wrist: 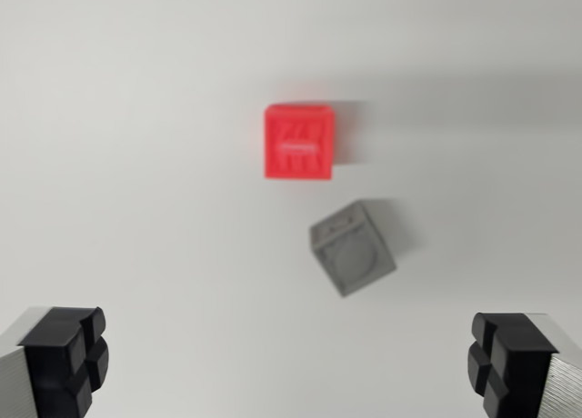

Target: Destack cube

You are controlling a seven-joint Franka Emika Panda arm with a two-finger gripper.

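Wrist view, looking straight down onto a plain white worktop point(136, 164)

- Red cube point(299, 142): upper centre of the frame, flat on the worktop, edges roughly square to the picture
- Grey cube point(352, 247): just below and toward the wrist view's right of the red cube, rotated on the worktop, near it but apart, with a narrow gap between nearest corners
- Jaws point(291, 363): released, spread wide, black pads at the two bottom corners of the frame, nothing between them, well clear of both cubes

Status, as a judgement: no cube visibly on top of another; both apparently resting on the worktop side by side, so destacking probably complete or nearly so. Slight blur throughout, so fine contact detail uncertain

For a clean finish to the step:
- Hold the jaws released and lift straight up, avoiding any sideways sweep toward the cubes
- Confirm separation of the two cubes from a steady, sharp view before closing out
- If a regrasp proves necessary, centre over one cube only, rotate the wrist to match its faces (notably for the rotated grey cube), and descend vertically so neither pad clips the neighbour
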